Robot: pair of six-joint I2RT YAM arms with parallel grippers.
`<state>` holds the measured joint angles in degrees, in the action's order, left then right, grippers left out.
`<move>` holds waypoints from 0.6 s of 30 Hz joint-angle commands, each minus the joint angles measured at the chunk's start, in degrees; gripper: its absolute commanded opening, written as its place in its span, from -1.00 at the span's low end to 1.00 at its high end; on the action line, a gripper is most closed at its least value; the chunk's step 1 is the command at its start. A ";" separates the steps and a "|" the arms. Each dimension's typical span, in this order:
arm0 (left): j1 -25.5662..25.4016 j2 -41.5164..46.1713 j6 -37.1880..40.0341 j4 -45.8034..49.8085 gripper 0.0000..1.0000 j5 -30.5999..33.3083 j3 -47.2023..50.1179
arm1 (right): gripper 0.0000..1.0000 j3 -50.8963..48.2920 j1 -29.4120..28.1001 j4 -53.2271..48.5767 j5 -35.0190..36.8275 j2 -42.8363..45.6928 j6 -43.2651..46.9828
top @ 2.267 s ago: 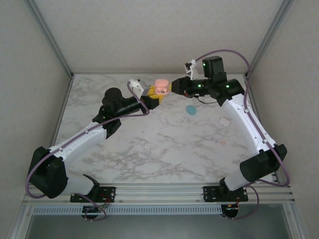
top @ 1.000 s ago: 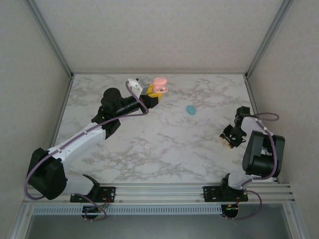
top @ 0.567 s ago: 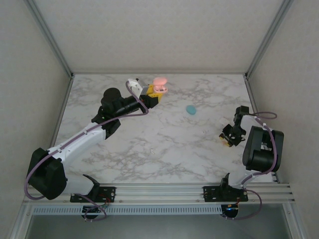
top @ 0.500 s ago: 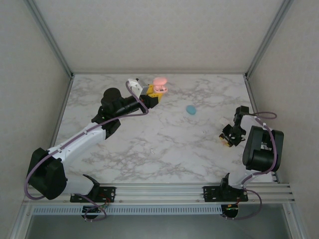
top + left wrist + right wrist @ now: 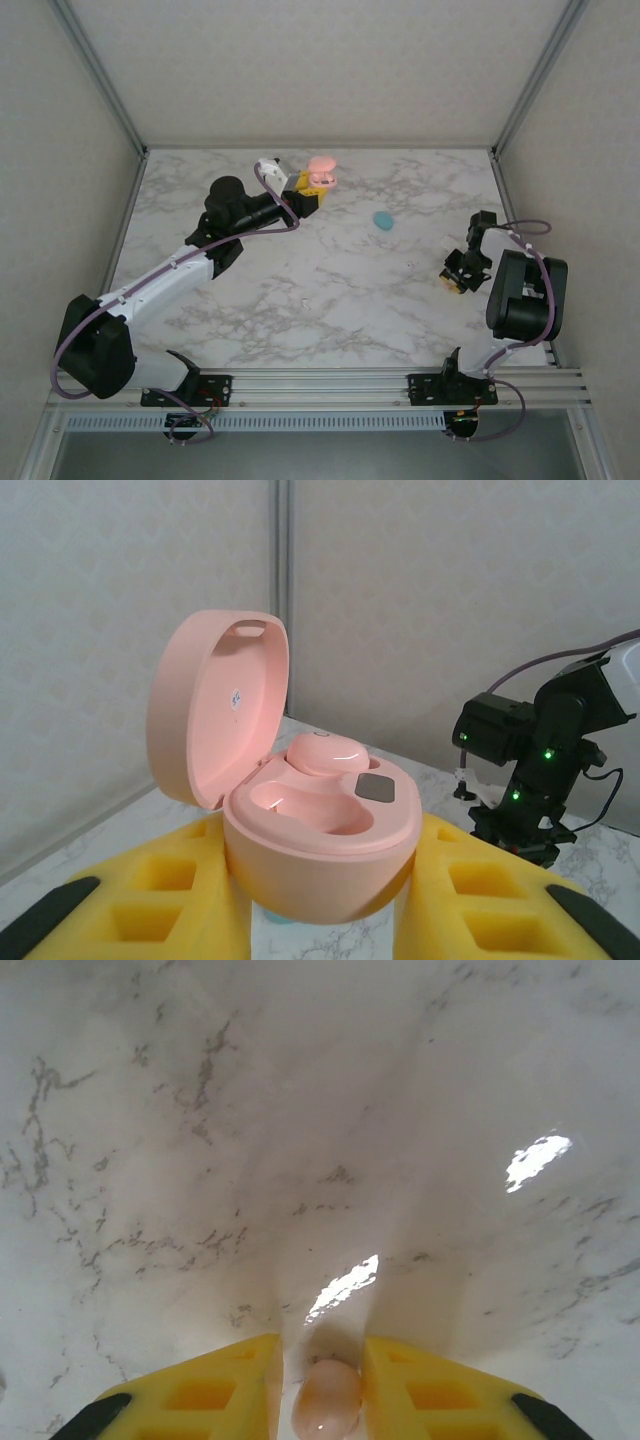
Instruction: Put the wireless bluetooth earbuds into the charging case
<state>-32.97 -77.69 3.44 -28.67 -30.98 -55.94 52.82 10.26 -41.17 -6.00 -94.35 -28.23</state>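
My left gripper is shut on the pink charging case and holds it above the far middle of the table. The case has its lid swung open. One pale pink earbud sits in its far socket, and the near socket is bare. At the right of the table my right gripper points down at the marble. A second pale pink earbud lies on the surface between its yellow fingers, which are still part open around it. A small teal piece rests on the marble between the arms.
The marble table is enclosed by pale walls and metal corner posts. From the left wrist view the right arm stands low behind the case, green lights on. Open marble lies ahead of the right gripper.
The right gripper has narrowed around the pale pink earbud and come down to the table from beside the case. The left arm and the case have stayed still.
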 commanded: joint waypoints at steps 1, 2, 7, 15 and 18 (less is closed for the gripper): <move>-0.60 -0.02 0.14 0.02 -0.64 0.22 -2.24 | -0.46 1.15 -1.32 -1.58 0.62 -0.97 1.05; -0.60 0.00 0.12 0.01 -0.64 0.25 -2.18 | -0.46 1.15 -1.53 -1.79 0.80 -1.00 1.11; -0.60 0.18 0.25 0.18 -0.64 0.31 -2.07 | -0.49 1.06 -1.84 -2.03 1.93 -1.57 1.23; -0.60 0.44 0.39 0.31 -0.65 0.57 -1.89 | -0.62 2.00 -2.08 -2.85 2.27 -1.22 2.43; -0.60 0.39 0.29 0.27 -0.65 0.75 -1.89 | -0.62 2.79 -2.44 -3.35 0.58 0.37 3.03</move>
<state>-32.97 -77.69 3.44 -27.97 -30.94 -56.16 53.74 8.58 -42.70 -4.49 -94.89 -26.33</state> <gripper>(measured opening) 0.334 0.190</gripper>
